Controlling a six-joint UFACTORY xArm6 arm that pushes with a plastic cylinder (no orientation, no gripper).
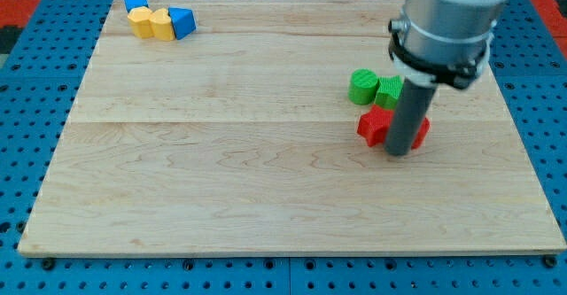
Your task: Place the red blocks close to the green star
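My tip (400, 152) rests on the board at the view's right, between two red blocks. One red block (375, 125), star-like, lies just left of the rod. The other red block (422, 131) peeks out on the rod's right, mostly hidden. Just above them sit a green round block (362, 87) and a green star (389, 91), side by side and touching; the star is partly hidden by the rod. The red blocks lie right below the green ones, touching or nearly so.
At the view's top left is a cluster: a blue block (135, 2), two yellow blocks (142, 20) (163, 25) and a blue triangular block (182, 20). The wooden board (221, 153) lies on a blue pegboard.
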